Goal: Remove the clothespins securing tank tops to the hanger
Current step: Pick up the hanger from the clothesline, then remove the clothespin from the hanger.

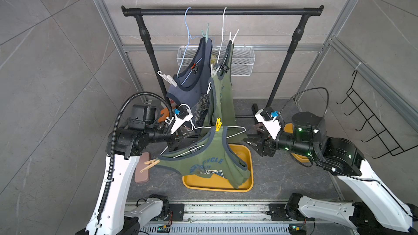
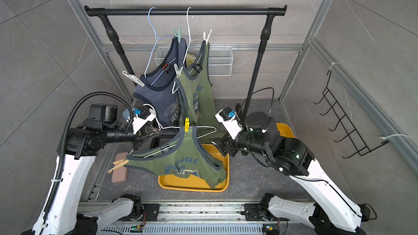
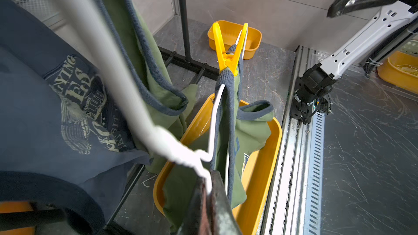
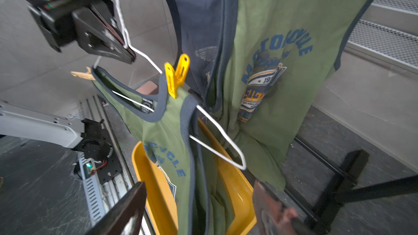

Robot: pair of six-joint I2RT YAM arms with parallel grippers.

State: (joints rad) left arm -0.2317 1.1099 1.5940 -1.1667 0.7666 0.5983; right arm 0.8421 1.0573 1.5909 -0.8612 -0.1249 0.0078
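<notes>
Barely begun, seemingly.
Clamps left fingers [image 4: 113,39] on hanger [image 3: 165,143], spreads right fingers [image 4: 126,209] nearby; leaves yellow pin [image 3: 228,50], tan pin [image 1: 149,165], rack pins [image 1: 205,33] clipped.

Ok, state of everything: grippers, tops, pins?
Left gripper: shut on hanger.
Right gripper: open, empty.
Held top: pinned to hanger, lower end in tray.
Yellow pin: clipped on held top's strap.
Tan pin: clipped on its other strap.
Navy top: hung on rail, pinned.
Other green top: hung on rail, pinned.
</notes>
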